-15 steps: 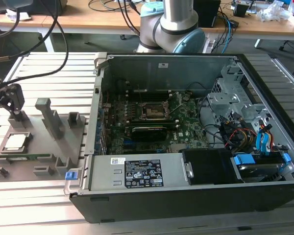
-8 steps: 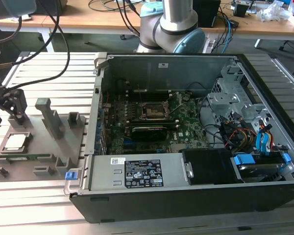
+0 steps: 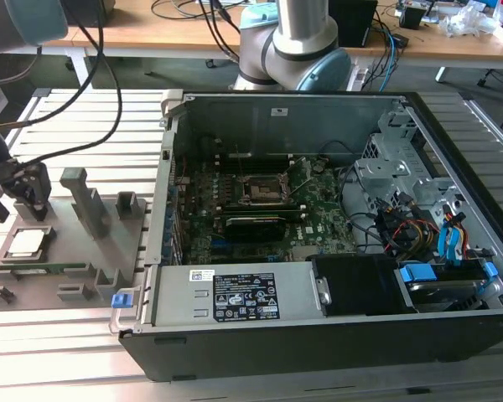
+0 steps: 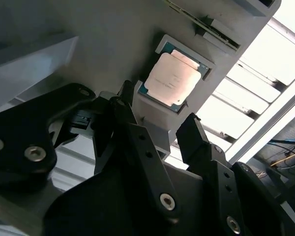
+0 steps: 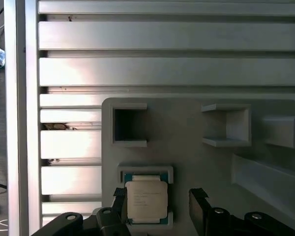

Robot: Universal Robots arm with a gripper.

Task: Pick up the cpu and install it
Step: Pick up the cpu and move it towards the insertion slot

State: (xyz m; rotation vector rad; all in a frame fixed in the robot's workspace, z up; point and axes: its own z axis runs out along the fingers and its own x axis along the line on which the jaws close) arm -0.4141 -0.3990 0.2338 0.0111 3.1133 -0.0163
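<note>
Hovering just above the cpu (image 3: 28, 243), the end effector (image 3: 23, 191) sits at the exterior view's left, its dark fingertips hard to separate from the rest of its body in that view. The cpu lies flat in a shallow square recess of the grey tray (image 3: 67, 244), which rests on the slatted metal surface (image 3: 67, 335).

In the first wrist view the end effector (image 5: 157, 196) is released: its fingers (image 5: 199, 206) stand spread, with the cpu (image 5: 146, 199) lying below and between them, unheld. One finger looks just beside the chip's edge and the other is clearly apart from it. Whether the nearer one touches cannot be told. The picture's edge cuts off the finger bases and part of the tray's recess.

In the second wrist view the black links of the end effector (image 4: 157, 110) cover much of the tray (image 4: 113, 39). The cpu (image 4: 174, 78) stays fully visible beyond the fingertips, its metal top catching the light.

Well apart, toward the exterior view's right, the open computer case (image 3: 235, 343) lies on its side with the dark socket (image 3: 264, 188) on its board. Cables and drive bays hide part of the board. The arm (image 3: 298, 33) is cut off at the top edge.
</note>
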